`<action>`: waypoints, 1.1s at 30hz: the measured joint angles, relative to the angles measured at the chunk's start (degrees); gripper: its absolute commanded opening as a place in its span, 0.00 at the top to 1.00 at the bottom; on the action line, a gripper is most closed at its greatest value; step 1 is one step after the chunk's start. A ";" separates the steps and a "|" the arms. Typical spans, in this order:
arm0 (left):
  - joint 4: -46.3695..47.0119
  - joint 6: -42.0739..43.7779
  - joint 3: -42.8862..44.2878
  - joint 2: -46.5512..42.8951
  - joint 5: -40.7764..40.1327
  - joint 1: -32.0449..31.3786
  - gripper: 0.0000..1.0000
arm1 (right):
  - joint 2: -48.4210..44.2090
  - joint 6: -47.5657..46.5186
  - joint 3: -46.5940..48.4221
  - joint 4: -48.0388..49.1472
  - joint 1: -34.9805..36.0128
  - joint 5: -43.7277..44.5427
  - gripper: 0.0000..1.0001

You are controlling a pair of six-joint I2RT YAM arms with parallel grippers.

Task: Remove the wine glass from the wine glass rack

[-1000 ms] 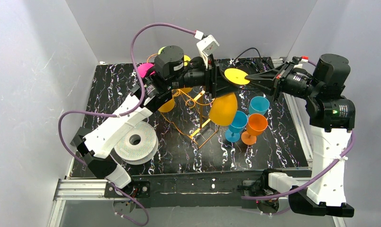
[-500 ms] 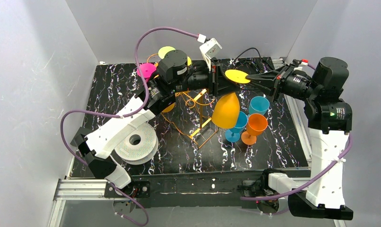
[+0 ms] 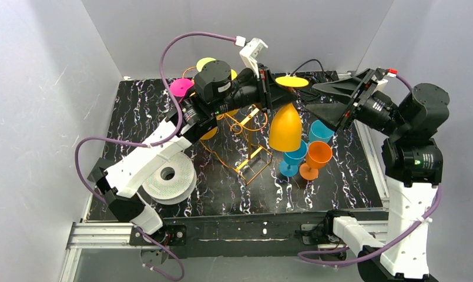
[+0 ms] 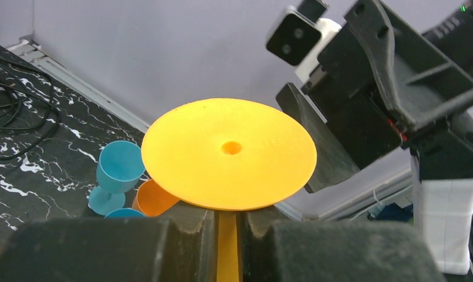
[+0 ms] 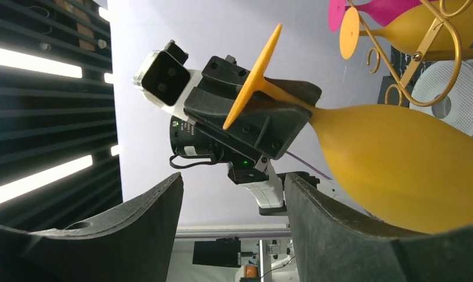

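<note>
Light: bright, even and white across the top view, with the grey walls plainly lit.
Shadows: soft, hard to read on the black marbled table.
Glare: strip lights burn white at the left of the right wrist view.
Focus: the wine glass foot is crisp; the left fingers and right fingers are near, dark and soft.
Blur: none from motion.

You've got the wine glass rack mid-worktop. The spool sits left of it toward the near-left corner, and three glasses stand just right of it. The wine glass is upside down above those, between the rack and the right gripper.
</note>
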 measured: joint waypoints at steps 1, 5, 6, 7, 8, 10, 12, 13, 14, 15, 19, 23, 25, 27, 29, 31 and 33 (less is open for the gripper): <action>-0.11 -0.37 0.33 0.00 -1.05 0.00 1.00 | -0.68 0.00 -0.48 0.70 0.00 0.52 0.27; -1.05 -1.49 2.51 0.00 -4.52 0.00 1.00 | -3.45 -0.09 -2.99 2.86 0.00 3.58 0.27; -1.18 -1.90 3.39 0.00 -5.29 0.00 1.00 | -4.15 -0.11 -3.65 3.17 0.00 4.50 0.27; -1.20 -2.14 4.20 0.02 -5.88 0.00 1.00 | -4.83 -0.09 -4.17 3.30 0.00 5.31 0.26; -1.20 -2.58 5.29 0.15 -6.43 0.00 1.00 | -5.53 -0.11 -4.72 3.67 0.02 6.16 0.26; -1.05 -3.54 8.15 0.74 -7.54 0.00 1.00 | -6.99 -0.11 -5.88 4.13 0.00 7.82 0.26; -0.87 -4.68 10.86 1.49 -9.03 0.00 1.00 | -9.11 -0.22 -7.72 4.92 0.00 9.94 0.26; -0.72 -5.38 12.00 1.86 -9.94 0.00 1.00 | -10.01 -0.22 -8.39 5.14 0.00 10.84 0.26; -0.68 -6.05 12.87 2.19 -10.93 0.00 1.00 | -11.10 -0.31 -9.27 5.46 0.00 11.98 0.26; -0.70 -6.64 13.57 2.51 -11.78 0.00 1.00 | -11.85 -0.28 -9.81 5.70 0.00 12.72 0.26; -0.66 -8.94 17.35 5.29 -14.78 0.00 1.00 | -14.43 -0.94 -11.54 7.13 0.00 15.87 0.25; -1.07 -11.15 20.76 8.55 -17.99 0.00 1.00 | -15.10 -2.67 -11.58 7.65 0.00 18.25 0.24; -1.42 -12.20 21.75 9.66 -19.63 0.00 1.00 | -15.54 -3.21 -12.15 8.39 0.00 19.37 0.25; -2.05 -13.31 22.45 10.36 -21.55 0.00 1.00 | -16.22 -3.43 -13.29 9.35 0.00 20.39 0.25; -2.62 -14.36 23.04 10.78 -23.34 0.00 1.00 | -16.57 -3.54 -14.25 10.12 0.00 21.14 0.25; -2.67 -15.37 23.78 11.06 -24.68 0.02 1.00 | -16.57 -3.56 -14.80 10.80 0.00 21.46 0.25; -2.64 -16.41 24.33 11.13 -25.79 0.00 1.00 | -16.50 -3.56 -15.21 11.30 0.00 21.64 0.26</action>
